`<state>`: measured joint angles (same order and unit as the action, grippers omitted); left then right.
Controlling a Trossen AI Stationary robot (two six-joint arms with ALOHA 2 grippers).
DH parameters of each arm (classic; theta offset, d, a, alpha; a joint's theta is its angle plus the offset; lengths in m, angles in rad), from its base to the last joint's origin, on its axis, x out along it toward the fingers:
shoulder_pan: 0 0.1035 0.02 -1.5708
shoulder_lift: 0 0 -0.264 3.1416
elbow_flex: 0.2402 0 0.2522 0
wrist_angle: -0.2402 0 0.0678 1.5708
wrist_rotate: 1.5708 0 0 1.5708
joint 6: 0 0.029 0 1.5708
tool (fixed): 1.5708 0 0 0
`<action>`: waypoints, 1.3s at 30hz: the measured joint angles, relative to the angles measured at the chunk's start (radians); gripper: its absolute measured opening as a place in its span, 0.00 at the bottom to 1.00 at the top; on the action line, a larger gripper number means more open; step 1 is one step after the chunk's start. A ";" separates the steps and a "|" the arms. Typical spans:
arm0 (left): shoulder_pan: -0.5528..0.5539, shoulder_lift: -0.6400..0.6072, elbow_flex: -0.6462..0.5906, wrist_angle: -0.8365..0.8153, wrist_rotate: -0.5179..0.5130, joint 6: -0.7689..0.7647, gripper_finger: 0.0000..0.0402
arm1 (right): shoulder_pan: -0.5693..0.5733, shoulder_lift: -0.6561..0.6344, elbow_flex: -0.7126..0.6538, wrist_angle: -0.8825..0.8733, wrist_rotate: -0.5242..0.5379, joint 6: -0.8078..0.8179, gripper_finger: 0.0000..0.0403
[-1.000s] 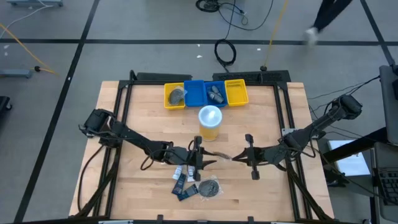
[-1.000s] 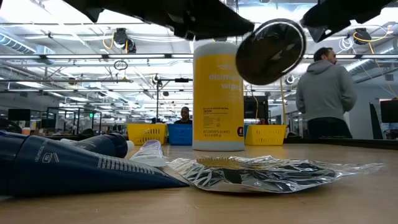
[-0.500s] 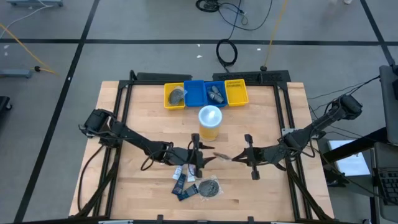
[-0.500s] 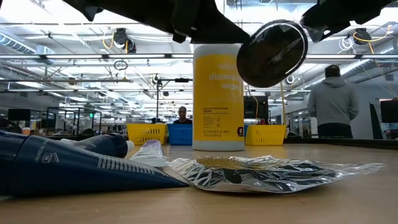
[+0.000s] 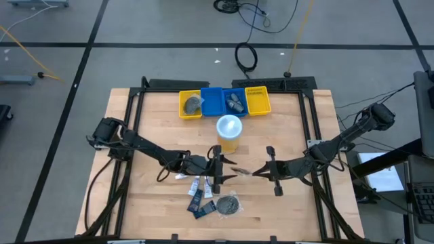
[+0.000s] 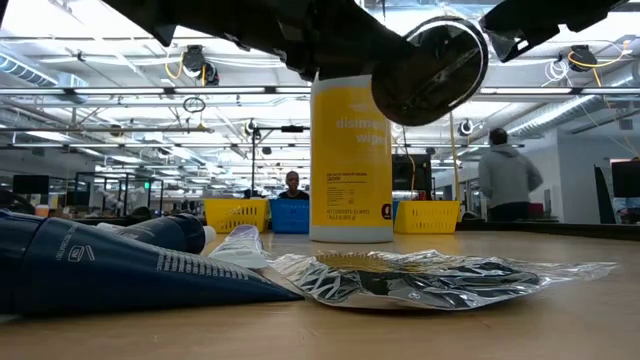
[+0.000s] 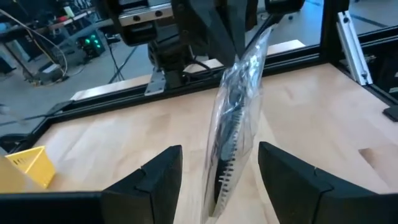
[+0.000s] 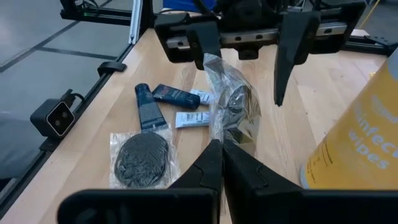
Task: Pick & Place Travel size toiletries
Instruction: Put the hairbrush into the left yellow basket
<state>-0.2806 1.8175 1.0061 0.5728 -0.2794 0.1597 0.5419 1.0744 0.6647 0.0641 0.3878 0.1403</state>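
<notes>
Right claw (image 8: 221, 155) is closed on one edge of a clear-wrapped round dark packet (image 8: 231, 106), holding it in the air above the tabletop (image 5: 149, 129), just in front of the yellow wipes canister (image 5: 228, 133). Left claw (image 7: 217, 171) faces it with fingers (image 7: 158, 177) spread wide on either side of the packet's free end, apart from it; it holds nothing. In the low view the packet (image 6: 432, 68) hangs beside the canister's upper part. On the tabletop below the claws lie the other toiletries: a second round dark packet in clear wrap (image 5: 228, 205), two navy tubes (image 5: 198, 200) and small white tubes (image 5: 201, 184), close together. Four bins (image 5: 224, 102) stand in a row at the far edge; the left yellow one and a blue one each hold an item. A person (image 6: 505, 180) stands in the room beyond.
</notes>
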 joint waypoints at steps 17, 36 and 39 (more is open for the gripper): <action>0.005 0.000 0.000 -0.002 0.020 -0.013 0.25 | 0.000 0.000 0.000 0.041 0.002 -0.052 0.00; 0.005 0.000 0.000 -0.024 0.016 0.002 0.05 | 0.000 0.000 0.000 0.037 0.058 -0.098 0.16; 0.003 -0.008 0.000 -0.036 0.000 0.003 0.03 | 0.000 0.000 0.000 0.037 0.059 -0.104 0.26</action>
<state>-0.2774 1.8100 1.0061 0.5367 -0.2794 0.1626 0.5423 1.0744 0.6644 0.1013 0.4467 0.0364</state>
